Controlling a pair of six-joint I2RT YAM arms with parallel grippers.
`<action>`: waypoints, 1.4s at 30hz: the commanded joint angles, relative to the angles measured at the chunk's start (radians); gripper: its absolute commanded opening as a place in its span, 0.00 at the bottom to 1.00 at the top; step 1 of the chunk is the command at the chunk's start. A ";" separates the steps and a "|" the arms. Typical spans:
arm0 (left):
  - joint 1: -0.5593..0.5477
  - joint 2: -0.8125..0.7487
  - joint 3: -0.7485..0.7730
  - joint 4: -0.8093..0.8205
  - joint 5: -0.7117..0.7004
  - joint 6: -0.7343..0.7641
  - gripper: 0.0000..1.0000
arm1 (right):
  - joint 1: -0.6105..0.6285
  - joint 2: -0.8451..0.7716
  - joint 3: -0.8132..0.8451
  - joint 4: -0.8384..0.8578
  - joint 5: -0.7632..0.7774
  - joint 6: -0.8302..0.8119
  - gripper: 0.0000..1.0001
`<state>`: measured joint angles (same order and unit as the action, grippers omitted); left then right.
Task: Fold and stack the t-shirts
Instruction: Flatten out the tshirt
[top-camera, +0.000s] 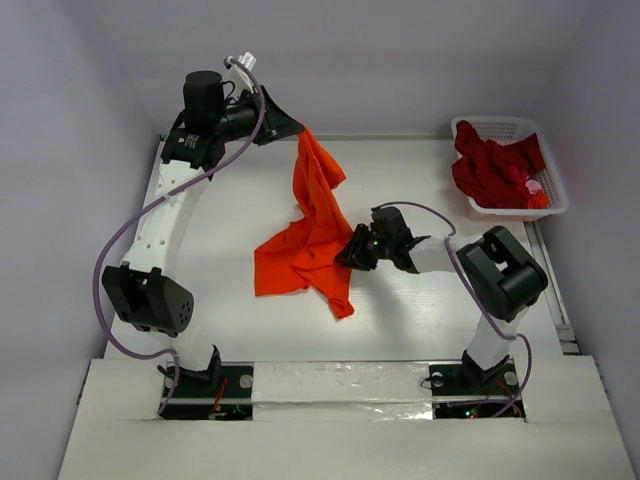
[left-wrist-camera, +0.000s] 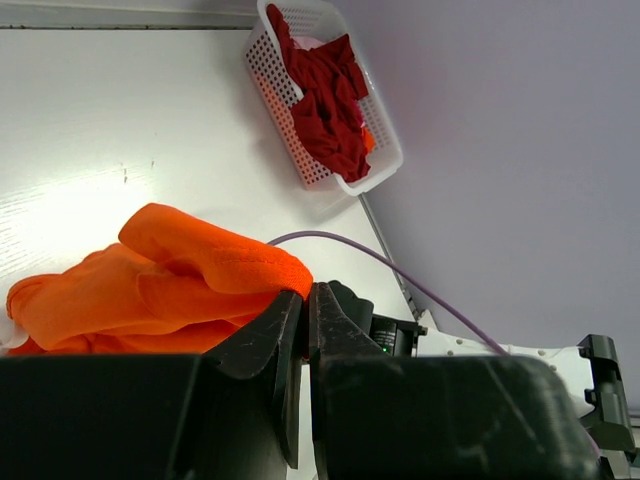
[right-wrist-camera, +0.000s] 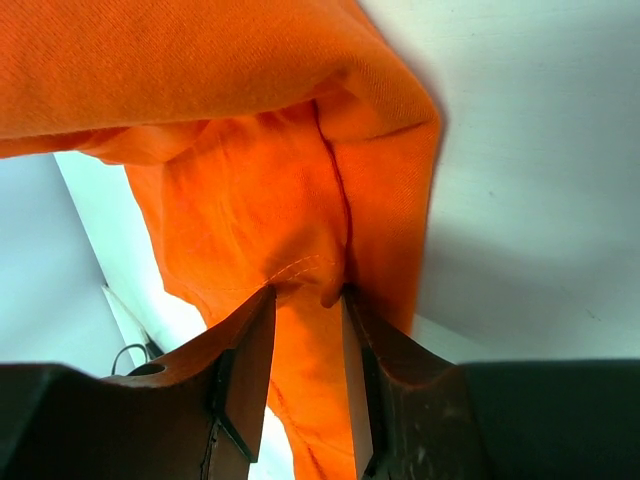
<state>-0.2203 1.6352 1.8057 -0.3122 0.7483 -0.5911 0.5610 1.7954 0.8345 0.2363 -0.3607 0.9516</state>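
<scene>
The bright orange t-shirt (top-camera: 310, 235) hangs from my left gripper (top-camera: 290, 127), which is raised at the far left of the table. Its lower part lies crumpled on the white table. In the left wrist view the left gripper (left-wrist-camera: 305, 290) is shut on a hem of the orange t-shirt (left-wrist-camera: 170, 280). My right gripper (top-camera: 350, 250) is at the shirt's right edge, mid-table. In the right wrist view its jaws (right-wrist-camera: 308, 292) stand apart with a fold of the orange t-shirt (right-wrist-camera: 250, 150) between the tips. Darker red t-shirts (top-camera: 495, 165) are heaped in the basket.
The white lattice basket (top-camera: 560, 200) sits at the far right corner of the table and shows in the left wrist view (left-wrist-camera: 270, 70) with the red t-shirts (left-wrist-camera: 325, 110) in it. A purple cable (top-camera: 110, 250) loops along the left arm. Grey walls enclose the table.
</scene>
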 joint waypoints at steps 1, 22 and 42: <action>0.007 -0.040 -0.008 0.036 0.022 0.016 0.00 | -0.015 -0.013 -0.012 0.049 0.022 0.006 0.38; 0.016 -0.029 -0.002 0.036 0.026 0.016 0.00 | -0.024 0.030 0.009 0.051 0.011 -0.007 0.13; 0.076 -0.028 0.020 -0.018 0.022 0.048 0.00 | -0.024 -0.228 0.323 -0.518 0.193 -0.275 0.00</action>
<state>-0.1547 1.6352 1.7954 -0.3447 0.7517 -0.5671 0.5423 1.6382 1.0512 -0.1406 -0.2329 0.7639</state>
